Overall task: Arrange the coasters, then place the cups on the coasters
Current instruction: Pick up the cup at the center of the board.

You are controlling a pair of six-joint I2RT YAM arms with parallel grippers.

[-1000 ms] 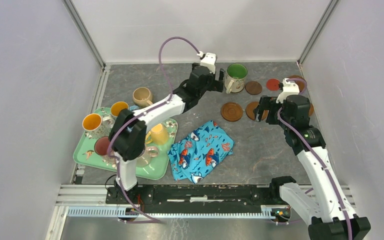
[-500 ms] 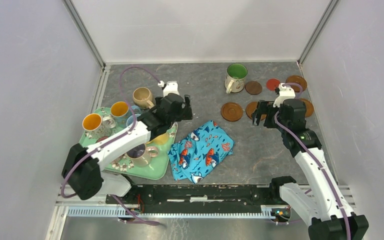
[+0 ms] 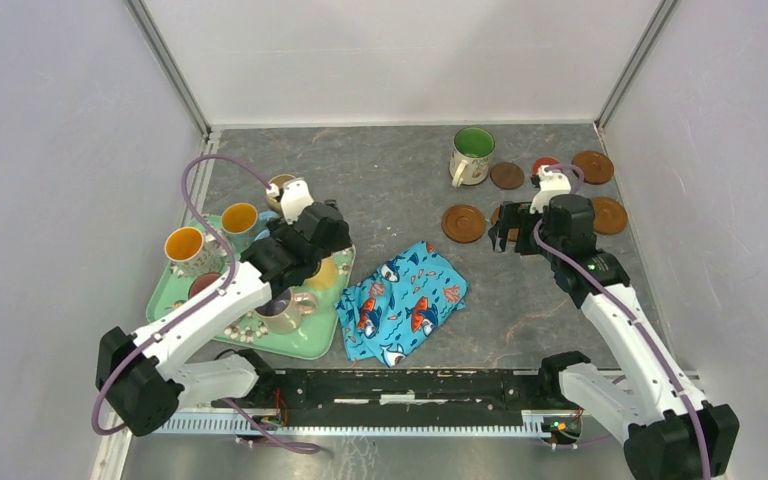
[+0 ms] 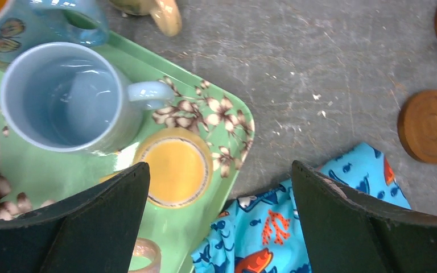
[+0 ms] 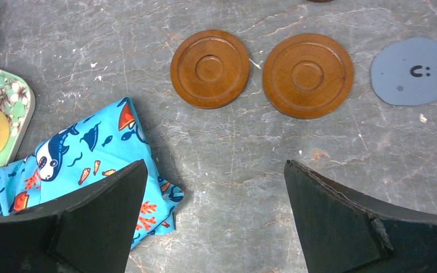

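A cream cup with a green inside (image 3: 472, 152) stands at the far right beside a small brown coaster (image 3: 507, 175). Near it lie a red coaster (image 3: 542, 164) and brown coasters (image 3: 592, 165) (image 3: 609, 214) (image 3: 463, 222). My right gripper (image 3: 508, 236) (image 5: 215, 173) hovers open and empty below two ringed brown coasters (image 5: 210, 68) (image 5: 307, 75), with a blue-grey coaster (image 5: 411, 71) to their right. Over the tray's right part my left gripper (image 3: 318, 240) (image 4: 219, 182) hangs open and empty above a yellow cup (image 4: 173, 168); a light blue cup (image 4: 65, 99) stands beside it.
The green floral tray (image 3: 315, 345) at the left holds several more cups, among them two orange-lined ones (image 3: 185, 245) (image 3: 239, 217). A beige cup (image 3: 278, 186) stands just beyond the tray. The blue fish-print cloth (image 3: 405, 300) lies crumpled between tray and coasters.
My left arm has drawn back from the green-lined cup at the far right to above the tray. The right gripper has shifted a little to the left.
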